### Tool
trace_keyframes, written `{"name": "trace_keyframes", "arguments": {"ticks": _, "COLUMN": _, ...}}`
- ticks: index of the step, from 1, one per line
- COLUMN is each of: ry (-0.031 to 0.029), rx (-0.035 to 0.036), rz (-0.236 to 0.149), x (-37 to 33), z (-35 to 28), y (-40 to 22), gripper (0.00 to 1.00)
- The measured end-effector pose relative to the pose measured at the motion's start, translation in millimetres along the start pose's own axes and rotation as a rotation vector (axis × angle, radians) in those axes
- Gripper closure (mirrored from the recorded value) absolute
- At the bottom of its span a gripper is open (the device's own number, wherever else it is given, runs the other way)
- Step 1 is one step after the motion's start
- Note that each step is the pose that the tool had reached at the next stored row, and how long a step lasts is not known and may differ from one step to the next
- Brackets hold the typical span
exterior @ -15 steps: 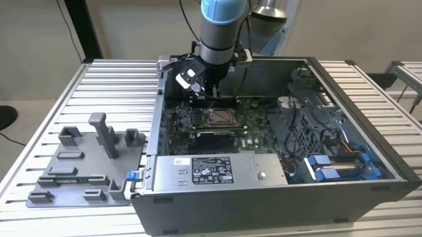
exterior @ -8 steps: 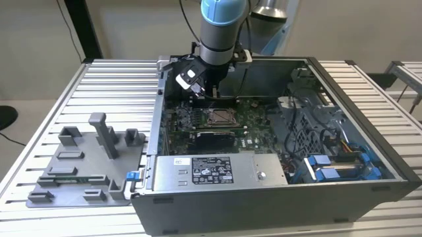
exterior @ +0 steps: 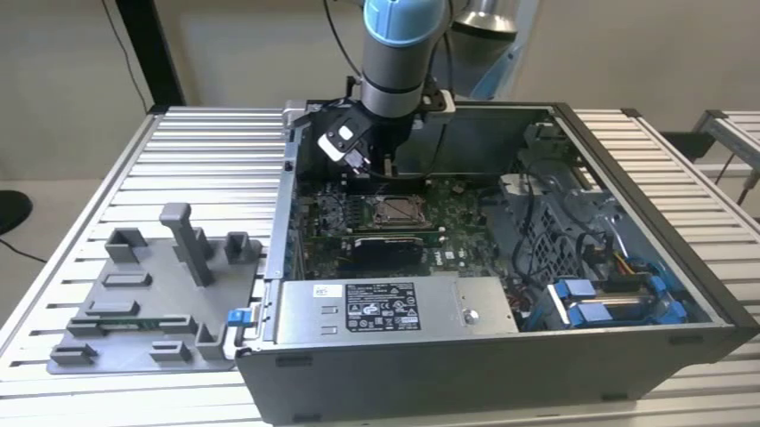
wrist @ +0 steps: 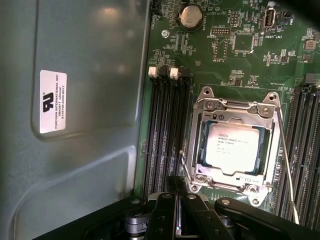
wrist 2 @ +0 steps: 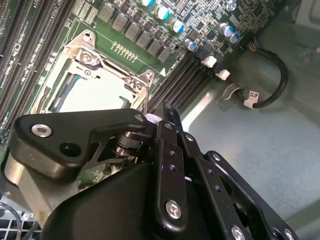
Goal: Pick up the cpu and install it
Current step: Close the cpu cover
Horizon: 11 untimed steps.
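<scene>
The cpu (wrist: 234, 148) lay flat in the socket's metal frame (wrist: 202, 145) near the middle of the green board (exterior: 464, 200), with its pale metal top facing up. In the exterior view the gripper (exterior: 383, 169) hung at about 11 o'clock from the socket, just above the board and apart from the chip. The power box (exterior: 392, 307) sat at 6 o'clock from the socket, and the grey tray (exterior: 119, 302) lay at 9 o'clock, outside the computer case (exterior: 618, 178).

In the first wrist view the gripper (wrist: 177, 182) looked closed, its two black bars drawn together with nothing between them. The memory slots (wrist: 165, 135) ran just beside it. A thin wire lever (wrist: 285, 165) stood along one side of the frame. Whether the frame was clamped down over the chip could not be told.

By its look, the chip would be light and stiff, a thin plate that would not bend. Its smooth metal top would likely give little grip. The underside and the socket beneath were probably the fragile parts. The safest hold seemed to be on two opposite edges, with the chip kept level so that no corner dipped first and with only modest squeeze.
</scene>
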<state>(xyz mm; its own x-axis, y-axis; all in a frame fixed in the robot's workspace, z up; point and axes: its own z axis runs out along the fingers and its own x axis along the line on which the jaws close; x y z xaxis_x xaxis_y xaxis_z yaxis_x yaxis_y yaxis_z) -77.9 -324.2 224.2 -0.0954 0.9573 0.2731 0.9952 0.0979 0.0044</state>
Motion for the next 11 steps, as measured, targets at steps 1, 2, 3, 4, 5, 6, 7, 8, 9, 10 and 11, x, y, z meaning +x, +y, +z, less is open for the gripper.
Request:
{"name": "trace_keyframes", "arguments": {"ticks": 1, "ry": -0.0003, "rx": 0.0, "rz": 0.0, "x": -0.1, "z": 0.0, "y": 0.6, "gripper": 1.0}}
{"name": "trace_keyframes", "arguments": {"ticks": 2, "ry": -0.0006, "rx": 0.0, "rz": 0.0, "x": -0.1, "z": 0.2, "y": 1.1, "gripper": 1.0}}
{"name": "trace_keyframes", "arguments": {"ticks": 3, "ry": -0.0012, "rx": 0.0, "rz": 0.0, "x": -0.2, "z": 0.3, "y": 1.4, "gripper": 1.0}}
{"name": "trace_keyframes", "arguments": {"ticks": 4, "ry": -0.0018, "rx": 0.0001, "rz": 0.0, "x": -0.2, "z": 0.3, "y": 1.7, "gripper": 1.0}}
{"name": "trace_keyframes", "arguments": {"ticks": 5, "ry": -0.0024, "rx": 0.0003, "rz": 0.0, "x": -0.3, "z": 0.2, "y": 2.1, "gripper": 1.0}}
{"name": "trace_keyframes", "arguments": {"ticks": 6, "ry": -0.0028, "rx": 0.0002, "rz": 0.0, "x": -0.3, "z": 0.3, "y": 2.6, "gripper": 1.0}}
{"name": "trace_keyframes", "arguments": {"ticks": 7, "ry": -0.0031, "rx": 0.0002, "rz": 0.0, "x": -0.4, "z": 0.5, "y": 2.9, "gripper": 1.0}}
{"name": "trace_keyframes", "arguments": {"ticks": 8, "ry": -0.0034, "rx": 0.0003, "rz": 0.0, "x": -0.5, "z": 0.7, "y": 3.4, "gripper": 1.0}}
{"name": "trace_keyframes", "arguments": {"ticks": 9, "ry": -0.0037, "rx": 0.0003, "rz": 0.0, "x": -0.6, "z": 0.9, "y": 4.0, "gripper": 1.0}}
{"name": "trace_keyframes", "arguments": {"ticks": 10, "ry": -0.0037, "rx": 0.0003, "rz": 0.0, "x": -0.7, "z": 1.1, "y": 4.6, "gripper": 1.0}}
{"name": "trace_keyframes", "arguments": {"ticks": 11, "ry": -0.004, "rx": 0.0003, "rz": 0.0, "x": -0.9, "z": 1.3, "y": 5.4, "gripper": 1.0}}
